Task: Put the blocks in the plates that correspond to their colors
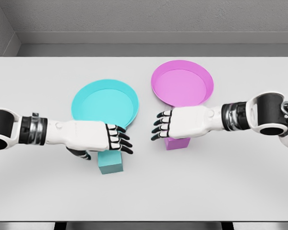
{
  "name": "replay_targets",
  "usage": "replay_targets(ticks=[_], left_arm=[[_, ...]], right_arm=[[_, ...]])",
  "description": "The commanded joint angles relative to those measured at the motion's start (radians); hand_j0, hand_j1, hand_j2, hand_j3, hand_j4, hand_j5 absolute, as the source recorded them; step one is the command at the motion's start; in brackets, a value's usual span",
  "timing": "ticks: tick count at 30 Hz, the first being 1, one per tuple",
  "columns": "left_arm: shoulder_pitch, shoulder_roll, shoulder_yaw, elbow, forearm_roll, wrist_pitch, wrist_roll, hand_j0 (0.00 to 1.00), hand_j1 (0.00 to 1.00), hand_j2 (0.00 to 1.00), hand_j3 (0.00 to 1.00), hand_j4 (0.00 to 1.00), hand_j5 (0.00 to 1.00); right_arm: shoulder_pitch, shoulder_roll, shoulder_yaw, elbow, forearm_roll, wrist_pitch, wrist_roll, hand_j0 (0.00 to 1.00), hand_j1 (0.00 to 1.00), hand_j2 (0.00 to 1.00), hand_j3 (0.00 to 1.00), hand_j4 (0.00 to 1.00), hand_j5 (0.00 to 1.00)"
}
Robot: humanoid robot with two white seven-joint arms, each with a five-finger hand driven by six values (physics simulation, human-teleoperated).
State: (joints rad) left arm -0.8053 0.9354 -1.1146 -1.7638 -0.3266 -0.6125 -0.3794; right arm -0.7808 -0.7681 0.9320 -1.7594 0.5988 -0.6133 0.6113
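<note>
We see left robot hand (103, 139) fingers loosely spread over teal cube block (110, 163), near round teal plate (105, 103). Right robot hand (175, 122) likewise over pink cube block (177, 143), below round pink plate (182, 83), on white tabletop (38, 86).

Both white arms reach inward from the sides, forearms nearly level. The left hand (105, 139) and right hand (175, 123) face each other near the middle, palms down, black-tipped fingers loosely extended, holding nothing.
</note>
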Motion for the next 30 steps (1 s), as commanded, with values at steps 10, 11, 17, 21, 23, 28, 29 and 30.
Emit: replay_targets(ticks=[10, 11, 17, 21, 23, 28, 29, 30], left_arm=[[0.003, -0.004, -0.025, 0.001, 0.001, 0.002, -0.023, 1.0, 1.0, 1.0, 1.0, 1.0, 1.0], [0.003, -0.004, -0.025, 0.001, 0.001, 0.002, -0.023, 1.0, 1.0, 1.0, 1.0, 1.0, 1.0], [0.002, 0.005, -0.024, 0.001, 0.001, 0.002, -0.021, 0.84, 0.84, 0.84, 0.84, 0.84, 0.84], [0.002, 0.008, -0.022, 0.001, 0.001, 0.002, -0.019, 0.75, 0.75, 0.75, 0.75, 0.75, 0.75], [0.003, 0.005, -0.025, 0.001, 0.0, 0.002, -0.024, 0.47, 0.47, 0.47, 0.47, 0.47, 0.47], [0.003, 0.005, -0.025, 0.001, 0.0, 0.002, -0.029, 0.41, 0.41, 0.41, 0.41, 0.41, 0.41], [0.003, 0.005, -0.025, 0.001, 0.0, 0.002, -0.029, 0.39, 0.39, 0.39, 0.39, 0.39, 0.39], [0.003, 0.005, -0.025, 0.001, 0.0, 0.002, -0.029, 0.38, 0.38, 0.38, 0.38, 0.38, 0.38]], right_arm=[[0.003, 0.01, 0.016, 0.008, 0.099, 0.002, 0.0, 1.0, 1.0, 1.0, 1.0, 1.0, 1.0], [0.003, 0.009, 0.016, 0.008, 0.099, 0.002, 0.0, 1.0, 1.0, 1.0, 1.0, 1.0, 1.0], [0.012, 0.009, 0.019, 0.008, 0.116, 0.002, 0.0, 0.92, 0.92, 0.92, 0.92, 0.92, 0.92], [0.037, 0.009, 0.024, 0.011, 0.176, 0.002, 0.0, 0.94, 0.94, 0.94, 0.94, 0.94, 0.94], [0.037, 0.006, 0.024, 0.011, 0.176, 0.002, 0.0, 0.94, 0.94, 0.94, 0.94, 0.94, 0.94], [0.035, 0.0, 0.016, 0.012, 0.176, 0.002, 0.0, 0.76, 0.76, 0.76, 0.76, 0.76, 0.76], [0.037, 0.0, 0.014, 0.017, 0.176, 0.002, 0.0, 0.74, 0.74, 0.74, 0.74, 0.74, 0.74], [0.037, -0.002, 0.014, 0.021, 0.176, 0.002, 0.0, 0.73, 0.73, 0.73, 0.73, 0.73, 0.73]])
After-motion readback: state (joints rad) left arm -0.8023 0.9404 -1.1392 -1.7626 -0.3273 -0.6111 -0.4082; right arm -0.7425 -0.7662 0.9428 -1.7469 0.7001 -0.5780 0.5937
